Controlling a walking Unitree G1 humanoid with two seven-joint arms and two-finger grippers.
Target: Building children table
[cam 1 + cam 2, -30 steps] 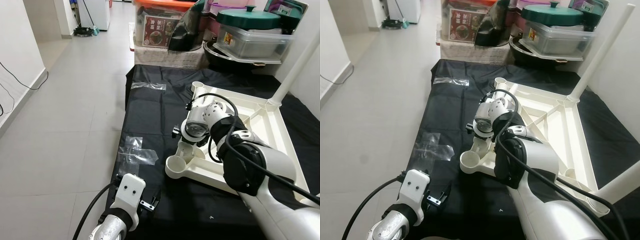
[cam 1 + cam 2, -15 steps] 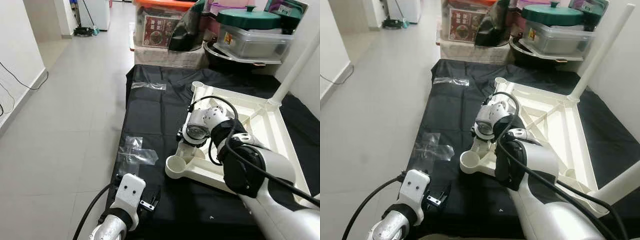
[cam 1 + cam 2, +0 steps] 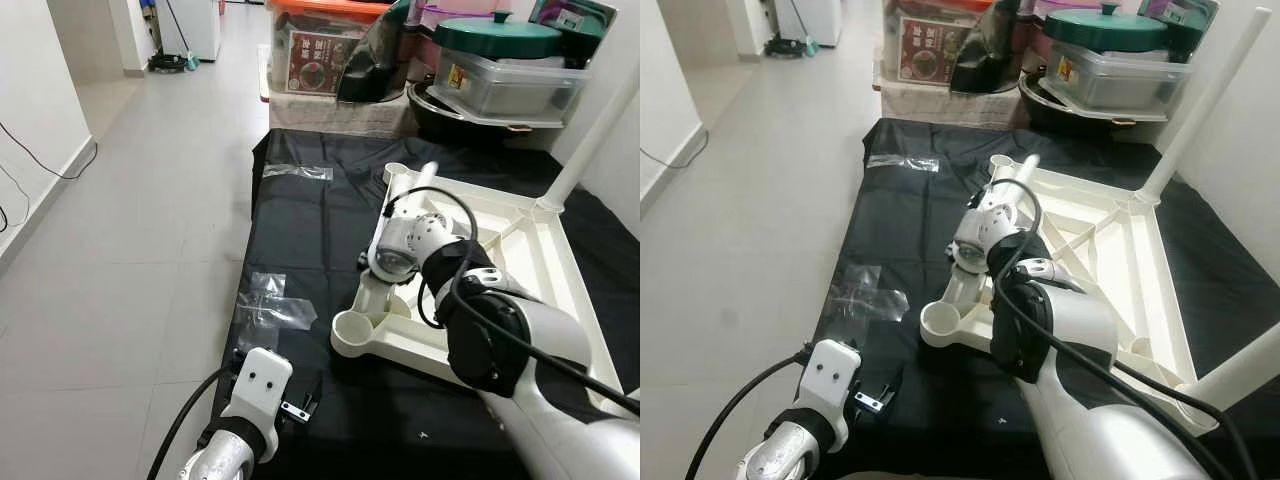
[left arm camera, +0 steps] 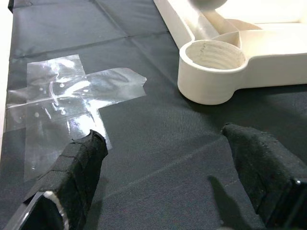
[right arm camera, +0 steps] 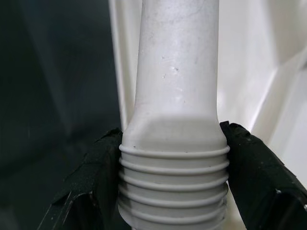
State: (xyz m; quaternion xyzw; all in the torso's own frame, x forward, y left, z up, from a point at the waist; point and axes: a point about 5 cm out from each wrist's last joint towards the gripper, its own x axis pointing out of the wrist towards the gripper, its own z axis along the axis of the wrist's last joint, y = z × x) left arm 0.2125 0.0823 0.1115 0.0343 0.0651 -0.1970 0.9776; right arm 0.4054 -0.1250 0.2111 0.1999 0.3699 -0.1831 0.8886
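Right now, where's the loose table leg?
The table leg is clamped at its threaded end in the right tool, over the left side of the upturned white tabletop, between the two empty corner sockets.

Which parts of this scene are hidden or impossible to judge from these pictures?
- Threaded end of the table leg: right wrist view, the picture edge cuts off its tip.
- Right pincer: eye views, the wrist hides its fingers.
- Table top: left eye view, the right arm covers its near corner.
- Box labels: too small to read.
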